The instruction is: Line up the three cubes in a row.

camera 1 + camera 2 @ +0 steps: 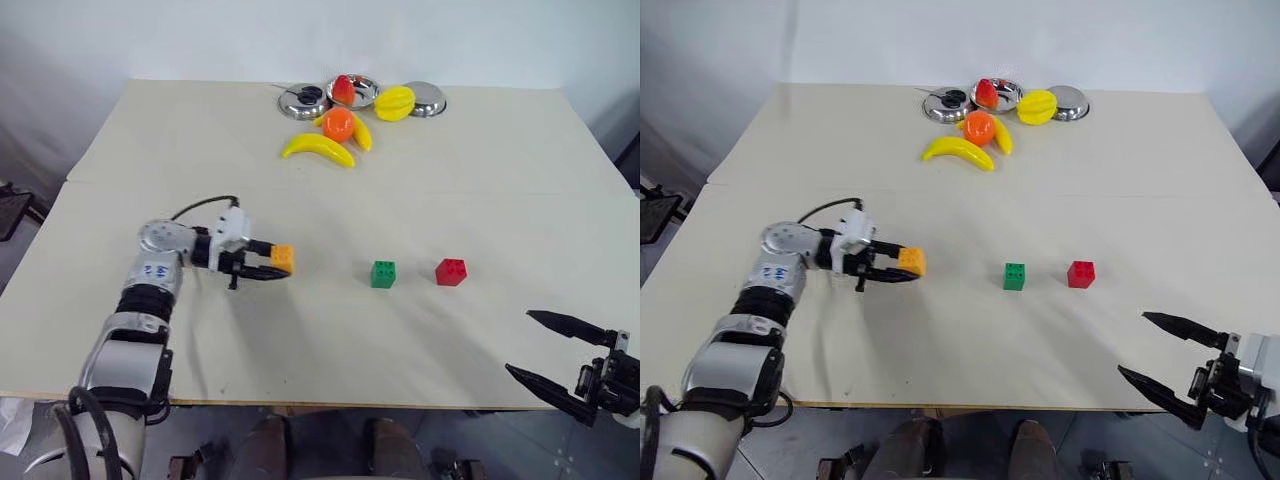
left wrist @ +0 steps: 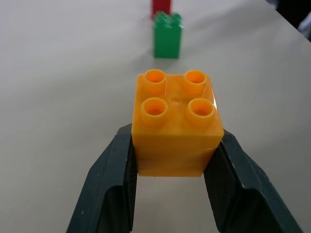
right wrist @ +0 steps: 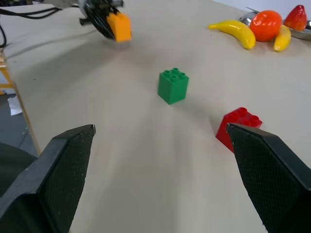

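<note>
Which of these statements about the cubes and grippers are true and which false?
1. The left gripper is shut on the orange cube. True.
2. The green cube is stacked on the red cube. False: they sit apart on the table.
3. The right gripper is open and holds nothing. True.
4. The orange cube sits between the green and red cubes. False: it is left of both.
</note>
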Controlling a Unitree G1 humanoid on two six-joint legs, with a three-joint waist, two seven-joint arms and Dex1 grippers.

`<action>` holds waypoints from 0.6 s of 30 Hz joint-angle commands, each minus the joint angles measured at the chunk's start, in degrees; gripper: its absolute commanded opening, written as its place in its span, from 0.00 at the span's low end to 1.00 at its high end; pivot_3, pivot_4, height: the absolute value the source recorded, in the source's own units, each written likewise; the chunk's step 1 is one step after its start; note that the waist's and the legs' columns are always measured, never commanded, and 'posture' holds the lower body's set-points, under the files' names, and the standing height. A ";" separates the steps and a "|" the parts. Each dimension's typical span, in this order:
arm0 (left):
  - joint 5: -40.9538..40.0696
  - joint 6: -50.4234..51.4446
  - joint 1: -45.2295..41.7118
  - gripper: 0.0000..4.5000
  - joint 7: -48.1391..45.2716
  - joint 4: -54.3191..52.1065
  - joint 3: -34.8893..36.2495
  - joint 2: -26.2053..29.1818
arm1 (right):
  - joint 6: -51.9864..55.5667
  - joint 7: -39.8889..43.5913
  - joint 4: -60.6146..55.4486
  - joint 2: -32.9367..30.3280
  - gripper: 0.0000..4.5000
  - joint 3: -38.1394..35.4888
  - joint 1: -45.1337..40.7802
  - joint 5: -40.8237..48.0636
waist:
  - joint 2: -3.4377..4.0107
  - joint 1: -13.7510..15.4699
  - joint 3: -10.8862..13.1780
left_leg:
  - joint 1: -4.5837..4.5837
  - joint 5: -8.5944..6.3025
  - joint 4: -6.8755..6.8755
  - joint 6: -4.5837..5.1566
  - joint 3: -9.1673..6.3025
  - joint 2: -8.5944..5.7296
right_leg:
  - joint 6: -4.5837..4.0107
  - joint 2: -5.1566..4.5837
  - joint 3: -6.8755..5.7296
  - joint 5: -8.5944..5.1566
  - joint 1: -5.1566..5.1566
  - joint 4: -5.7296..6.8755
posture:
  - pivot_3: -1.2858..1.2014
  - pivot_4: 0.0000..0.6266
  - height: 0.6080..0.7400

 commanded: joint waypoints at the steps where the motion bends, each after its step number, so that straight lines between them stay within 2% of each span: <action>1: 2.82 -2.59 -1.61 0.34 2.47 2.51 -1.61 -2.18 | 0.70 -1.19 -4.88 0.99 1.00 -3.04 2.23 2.16 | -0.01 0.06 0.00 | 0.00 -0.01 0.02 0.01 0.00 0.00 | 0.02 0.00 0.00 0.01 0.02 -0.02 | 0.52 0.24 1.00; 8: 4.81 -3.50 -2.79 0.34 6.28 5.24 -2.33 -5.25 | 1.49 -2.92 -7.28 1.87 1.00 -2.99 3.24 2.00 | -0.05 0.17 0.03 | -0.06 -0.03 0.02 0.04 -0.02 -0.01 | 0.03 -0.02 0.00 0.01 -0.02 -0.06 | 0.52 0.24 1.00; 18: 6.97 -5.56 -6.99 0.34 5.67 11.04 -2.94 -6.63 | 1.44 -2.87 -6.85 2.22 1.00 -1.47 2.17 1.41 | -0.07 0.22 0.04 | -0.07 -0.03 0.03 0.05 -0.03 -0.02 | 0.04 -0.02 -0.01 0.02 0.00 -0.08 | 0.52 0.24 1.00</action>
